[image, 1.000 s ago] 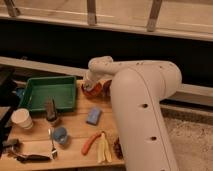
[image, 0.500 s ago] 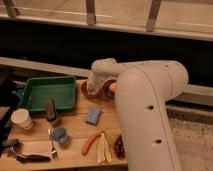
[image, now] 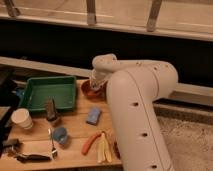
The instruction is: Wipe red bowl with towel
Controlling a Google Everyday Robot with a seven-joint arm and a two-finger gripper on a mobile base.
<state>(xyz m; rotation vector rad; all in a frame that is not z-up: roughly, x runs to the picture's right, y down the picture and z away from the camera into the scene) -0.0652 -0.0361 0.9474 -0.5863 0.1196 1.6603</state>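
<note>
The red bowl (image: 90, 90) sits on the wooden table (image: 75, 131) just right of the green tray, partly covered by my arm. My gripper (image: 96, 84) is down at the bowl's right side, at the end of the big white arm (image: 135, 100) that fills the right half of the view. The towel is hidden; I cannot see it at the gripper.
A green tray (image: 46, 92) stands at the left. A blue sponge (image: 93, 115), a small blue cup (image: 60, 134), a white cup (image: 21, 119), a dark brush (image: 51, 110), a fork (image: 52, 142), a carrot (image: 90, 142) and a banana (image: 103, 147) lie on the table.
The arm has shifted slightly over the bowl; the gripper end moved a little right and down at the bowl.
</note>
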